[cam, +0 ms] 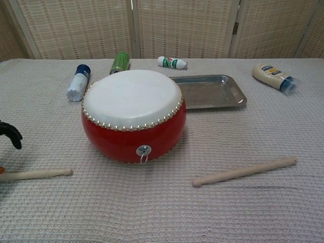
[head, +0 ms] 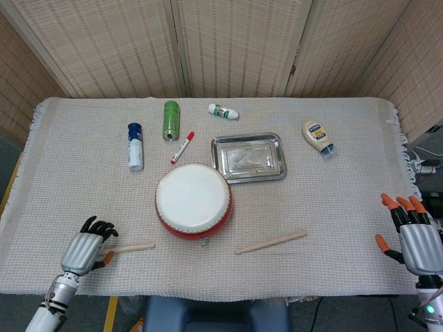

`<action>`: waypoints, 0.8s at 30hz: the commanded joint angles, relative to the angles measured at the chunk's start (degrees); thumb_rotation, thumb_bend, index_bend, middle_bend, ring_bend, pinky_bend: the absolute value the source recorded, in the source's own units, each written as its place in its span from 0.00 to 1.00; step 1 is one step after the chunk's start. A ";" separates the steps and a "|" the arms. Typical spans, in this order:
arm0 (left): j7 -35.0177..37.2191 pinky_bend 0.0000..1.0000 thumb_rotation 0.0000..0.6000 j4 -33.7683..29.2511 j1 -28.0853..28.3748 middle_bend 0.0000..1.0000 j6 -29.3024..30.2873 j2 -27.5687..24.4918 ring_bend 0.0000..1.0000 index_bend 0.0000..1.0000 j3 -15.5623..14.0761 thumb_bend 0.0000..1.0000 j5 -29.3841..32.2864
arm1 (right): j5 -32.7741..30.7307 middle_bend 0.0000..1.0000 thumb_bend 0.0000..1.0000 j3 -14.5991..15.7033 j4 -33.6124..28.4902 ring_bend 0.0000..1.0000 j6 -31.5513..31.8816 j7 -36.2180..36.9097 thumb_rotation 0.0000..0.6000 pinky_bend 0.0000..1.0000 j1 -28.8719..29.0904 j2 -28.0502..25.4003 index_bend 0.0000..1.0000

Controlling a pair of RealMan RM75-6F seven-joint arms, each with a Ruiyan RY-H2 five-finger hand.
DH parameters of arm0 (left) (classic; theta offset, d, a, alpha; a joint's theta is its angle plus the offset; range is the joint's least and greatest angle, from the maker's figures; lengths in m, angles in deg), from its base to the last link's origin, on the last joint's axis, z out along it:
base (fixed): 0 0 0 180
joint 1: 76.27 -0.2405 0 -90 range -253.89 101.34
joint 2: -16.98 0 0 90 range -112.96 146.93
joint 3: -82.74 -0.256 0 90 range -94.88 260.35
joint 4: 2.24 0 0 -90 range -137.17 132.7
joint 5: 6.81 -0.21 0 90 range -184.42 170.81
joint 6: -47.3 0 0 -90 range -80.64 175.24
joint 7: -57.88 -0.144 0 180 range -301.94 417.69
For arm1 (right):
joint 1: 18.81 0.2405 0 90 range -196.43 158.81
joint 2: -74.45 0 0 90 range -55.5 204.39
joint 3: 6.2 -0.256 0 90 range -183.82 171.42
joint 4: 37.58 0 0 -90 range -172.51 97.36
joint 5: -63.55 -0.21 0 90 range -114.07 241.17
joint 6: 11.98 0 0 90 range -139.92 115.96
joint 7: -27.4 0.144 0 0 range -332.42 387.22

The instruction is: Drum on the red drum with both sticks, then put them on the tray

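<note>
Your left hand (head: 84, 252) sits over the outer end of the left stick (head: 128, 247), fingers (head: 100, 226) curled, grip unconfirmed. The stick lies along the table's (head: 346, 207) near edge, pointing toward the drum (head: 193, 200).

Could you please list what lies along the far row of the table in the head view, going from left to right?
Blue-capped bottle → green can → red marker → small white bottle → tray → mayonnaise bottle.
</note>
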 commanded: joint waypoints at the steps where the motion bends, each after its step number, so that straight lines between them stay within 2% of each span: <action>1: -1.91 0.08 1.00 0.69 1.54 0.22 -2.07 2.23 0.16 0.40 0.10 0.36 1.34 | -0.02 0.20 0.24 -0.03 0.00 0.02 0.06 0.28 1.00 0.04 -0.03 -0.06 0.06; 12: -7.02 0.08 1.00 0.72 2.46 0.23 -3.24 7.16 0.16 0.42 1.21 0.36 7.77 | -0.28 0.20 0.24 -0.06 -0.03 0.01 -0.06 1.79 1.00 0.04 -0.16 -0.65 0.06; 24: -7.61 0.08 1.00 2.95 2.64 0.23 -2.47 10.18 0.16 0.48 0.91 0.37 9.52 | 0.21 0.19 0.24 0.40 -0.16 0.00 -0.68 4.72 1.00 0.04 -0.08 -1.28 0.06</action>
